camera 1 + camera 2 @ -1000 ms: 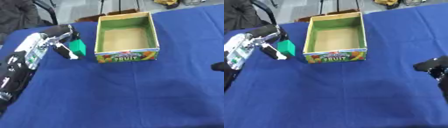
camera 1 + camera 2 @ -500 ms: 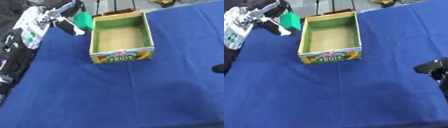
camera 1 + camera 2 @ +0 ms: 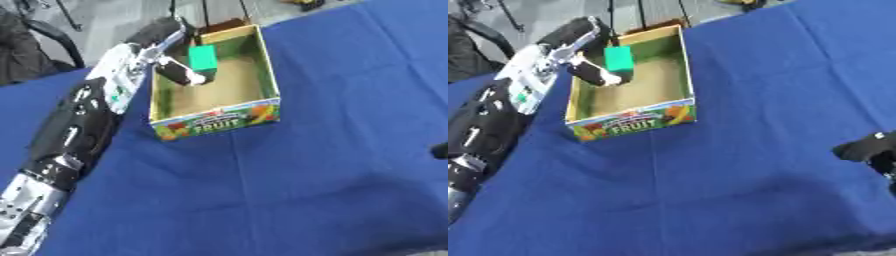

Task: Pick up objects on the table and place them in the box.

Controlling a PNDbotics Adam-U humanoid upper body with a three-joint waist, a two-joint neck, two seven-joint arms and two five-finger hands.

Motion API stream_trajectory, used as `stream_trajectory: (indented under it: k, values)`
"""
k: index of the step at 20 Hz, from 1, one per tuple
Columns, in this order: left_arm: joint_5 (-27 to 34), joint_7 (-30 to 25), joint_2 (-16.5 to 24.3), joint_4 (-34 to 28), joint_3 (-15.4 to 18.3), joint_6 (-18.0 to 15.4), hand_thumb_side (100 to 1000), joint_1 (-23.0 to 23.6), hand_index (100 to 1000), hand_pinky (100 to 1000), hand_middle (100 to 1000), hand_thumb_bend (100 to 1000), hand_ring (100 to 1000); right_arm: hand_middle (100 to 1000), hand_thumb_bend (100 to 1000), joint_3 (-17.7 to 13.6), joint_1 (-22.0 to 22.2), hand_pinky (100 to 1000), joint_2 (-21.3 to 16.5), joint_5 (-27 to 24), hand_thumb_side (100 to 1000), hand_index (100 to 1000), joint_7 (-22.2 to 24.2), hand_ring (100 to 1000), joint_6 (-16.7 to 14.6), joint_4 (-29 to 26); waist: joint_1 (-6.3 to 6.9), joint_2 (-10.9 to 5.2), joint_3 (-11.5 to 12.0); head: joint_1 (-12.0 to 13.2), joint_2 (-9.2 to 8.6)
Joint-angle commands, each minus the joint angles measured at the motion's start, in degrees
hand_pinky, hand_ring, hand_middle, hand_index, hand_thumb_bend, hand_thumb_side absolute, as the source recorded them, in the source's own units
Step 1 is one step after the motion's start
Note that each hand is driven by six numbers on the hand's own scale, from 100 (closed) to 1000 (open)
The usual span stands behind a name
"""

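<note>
Where the blue cloth (image 3: 289,190) lies creased, we see our right hand (image 3: 866,149) near its edge, fingers unclear. Beyond, over the open cardboard fruit box (image 3: 217,120), our left hand (image 3: 175,70) pinches a green block (image 3: 203,58).

The right hand (image 3: 870,150) is cut off by the picture's edge.

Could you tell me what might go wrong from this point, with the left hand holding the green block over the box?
1. The left hand holds the green block over the middle of the box, but a skewed release could bounce it off the wall and onto the blue table.
2. The forearm lies close along the box's left wall; pulling back carelessly might nudge or tip the box.
</note>
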Motion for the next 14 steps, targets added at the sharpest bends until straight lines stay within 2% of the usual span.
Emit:
stream_trajectory:
  k: [1,2,3,4,5,6,7,8,14]
  values:
    - [-1.1,0.04,0.32,1.6,0.84,-0.39,374,-0.8,559,388,412,555,376,517,100,-0.01,-0.82,748,-0.99,-0.15,893,550,0.31,691,-0.08,-1.57,-0.27,-0.75,-0.41,0.3,-1.13]
    - [-1.09,-0.21,0.13,2.01,0.82,-0.65,381,-0.7,566,394,418,561,381,517,100,-0.01,-0.87,748,-0.97,-0.12,893,550,0.32,691,-0.07,-1.59,-0.17,-0.68,-0.58,0.2,-1.32]
    - [-0.95,-0.42,-0.06,2.23,0.81,-0.97,487,-0.59,642,479,487,700,461,517,100,-0.01,-0.91,748,-0.95,-0.09,893,550,0.35,691,-0.06,-1.61,-0.1,-0.63,-0.71,0.15,-1.45]
    - [-0.73,-0.6,-0.19,2.34,0.78,-1.3,487,-0.49,642,479,487,700,461,517,100,-0.01,-0.94,748,-0.93,-0.06,893,550,0.36,691,-0.06,-1.61,-0.05,-0.6,-0.79,0.12,-1.51]
    - [-0.5,-1.02,-0.32,2.38,0.59,-1.79,640,-0.36,773,612,611,997,581,517,100,-0.03,-0.98,748,-0.92,-0.05,893,550,0.36,691,-0.06,-1.62,-0.01,-0.59,-0.84,0.05,-1.55]
    - [-0.29,-1.52,-0.39,2.31,0.45,-2.3,651,-0.28,797,633,637,1000,603,517,100,-0.04,-1.0,748,-0.91,-0.05,893,550,0.36,691,-0.06,-1.61,0.0,-0.58,-0.84,-0.03,-1.58]
    - [-0.04,-1.95,-0.44,2.15,0.37,-2.75,732,-0.18,869,717,729,1000,697,517,100,-0.05,-1.01,748,-0.9,-0.06,893,550,0.36,691,-0.06,-1.61,-0.01,-0.59,-0.8,-0.17,-1.67]
    - [0.31,-2.4,-0.45,1.97,0.33,-3.15,760,-0.07,888,740,749,1000,720,517,100,-0.06,-0.99,749,-0.89,-0.06,893,550,0.37,691,-0.05,-1.59,-0.03,-0.6,-0.75,-0.3,-1.75]
    - [1.19,-3.49,-0.34,1.48,0.38,-3.49,760,0.08,888,740,749,1000,720,517,100,-0.08,-0.98,749,-0.87,-0.06,893,550,0.39,691,-0.06,-1.58,-0.06,-0.62,-0.69,-0.42,-1.82]
